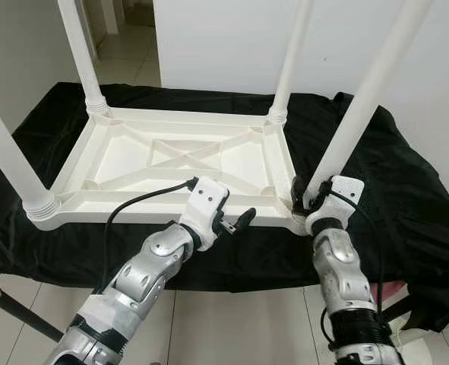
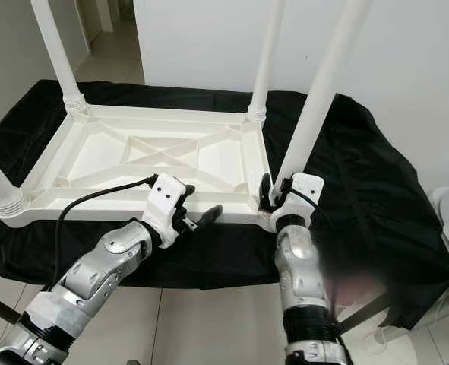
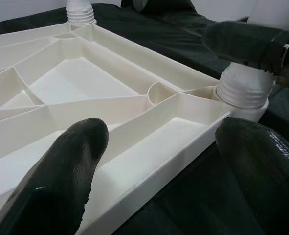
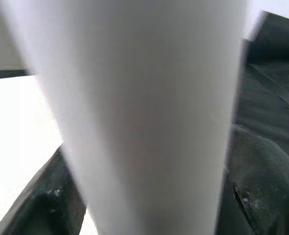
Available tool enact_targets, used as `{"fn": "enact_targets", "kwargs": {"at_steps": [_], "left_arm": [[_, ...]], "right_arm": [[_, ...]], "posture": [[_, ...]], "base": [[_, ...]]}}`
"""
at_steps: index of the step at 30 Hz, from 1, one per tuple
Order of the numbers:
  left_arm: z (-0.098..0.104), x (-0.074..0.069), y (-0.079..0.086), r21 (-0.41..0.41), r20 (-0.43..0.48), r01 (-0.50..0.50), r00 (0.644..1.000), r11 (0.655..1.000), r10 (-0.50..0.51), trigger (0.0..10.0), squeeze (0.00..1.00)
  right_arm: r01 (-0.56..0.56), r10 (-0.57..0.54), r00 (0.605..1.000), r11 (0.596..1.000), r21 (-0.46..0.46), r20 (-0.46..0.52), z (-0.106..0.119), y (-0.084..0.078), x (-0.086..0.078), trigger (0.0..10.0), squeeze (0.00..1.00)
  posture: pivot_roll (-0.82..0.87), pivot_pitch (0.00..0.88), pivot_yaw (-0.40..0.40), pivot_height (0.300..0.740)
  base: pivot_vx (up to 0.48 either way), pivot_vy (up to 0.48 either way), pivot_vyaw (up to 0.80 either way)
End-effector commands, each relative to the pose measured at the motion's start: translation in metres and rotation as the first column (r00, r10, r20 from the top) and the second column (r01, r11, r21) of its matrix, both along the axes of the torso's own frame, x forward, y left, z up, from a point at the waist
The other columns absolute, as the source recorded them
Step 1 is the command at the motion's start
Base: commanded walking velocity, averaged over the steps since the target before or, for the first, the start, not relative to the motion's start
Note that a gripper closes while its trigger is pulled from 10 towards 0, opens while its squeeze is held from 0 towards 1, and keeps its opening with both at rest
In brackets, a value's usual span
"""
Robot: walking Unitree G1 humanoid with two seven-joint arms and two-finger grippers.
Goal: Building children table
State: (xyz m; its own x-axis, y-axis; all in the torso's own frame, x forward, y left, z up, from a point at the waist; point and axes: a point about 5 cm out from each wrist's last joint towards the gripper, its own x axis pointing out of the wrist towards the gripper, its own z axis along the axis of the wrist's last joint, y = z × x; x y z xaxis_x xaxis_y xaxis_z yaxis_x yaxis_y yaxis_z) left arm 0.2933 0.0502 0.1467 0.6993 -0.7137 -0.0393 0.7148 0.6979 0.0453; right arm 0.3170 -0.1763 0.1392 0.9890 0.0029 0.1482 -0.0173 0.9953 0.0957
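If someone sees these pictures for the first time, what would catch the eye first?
An upside-down white plastic table top lies on a black cloth, with four white legs pointing up from its corners. The right gripper is closed around the near right leg just above its socket. The left gripper hovers open at the table's near edge.

I see a black cloth (image 1: 406,190) draping a work surface before a plain white wall (image 1: 224,38), pale floor tiles (image 1: 232,327) below, a doorway (image 2: 106,30) behind.
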Motion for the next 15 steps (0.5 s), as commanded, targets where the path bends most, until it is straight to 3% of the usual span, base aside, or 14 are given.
{"fn": "enact_targets", "kwargs": {"at_steps": [1, 3, 13, 15], "left_arm": [[-0.001, -0.009, -0.008, 0.0, -0.006, 0.181, 0.983, 0.983, -0.181, 10.0, 0.0], [-0.001, -0.01, -0.009, 0.0, -0.005, 0.185, 0.983, 0.983, -0.185, 10.0, 0.0], [-0.003, -0.011, -0.009, 0.005, -0.02, 0.202, 0.979, 0.979, -0.202, 10.0, 0.0], [-0.009, -0.018, -0.01, 0.024, -0.053, 0.265, 0.963, 0.964, -0.264, 10.0, 0.0]], "right_arm": [[-0.065, 0.065, 0.998, 0.998, -0.013, 0.008, -0.002, 0.0, -0.001, 10.0, 0.0], [-0.192, 0.193, 0.981, 0.98, -0.061, 0.015, -0.001, -0.003, 0.002, 10.0, 0.0], [-0.329, 0.333, 0.943, 0.935, -0.129, 0.007, 0.004, -0.006, 0.009, 10.0, 0.0], [-0.378, 0.379, 0.925, 0.913, -0.155, -0.02, 0.0, -0.008, 0.013, 10.0, 0.0]], "posture": [[0.0, 0.0, -0.022, 0.74], [0.0, 0.0, -0.02, 0.74], [0.0, 0.0, -0.018, 0.74], [0.01, 0.0, -0.018, 0.74]], "base": [[0.0, 0.0, 0.0], [0.0, 0.0, 0.0], [0.0, 0.0, 0.0], [0.0, 0.0, 0.0]]}}
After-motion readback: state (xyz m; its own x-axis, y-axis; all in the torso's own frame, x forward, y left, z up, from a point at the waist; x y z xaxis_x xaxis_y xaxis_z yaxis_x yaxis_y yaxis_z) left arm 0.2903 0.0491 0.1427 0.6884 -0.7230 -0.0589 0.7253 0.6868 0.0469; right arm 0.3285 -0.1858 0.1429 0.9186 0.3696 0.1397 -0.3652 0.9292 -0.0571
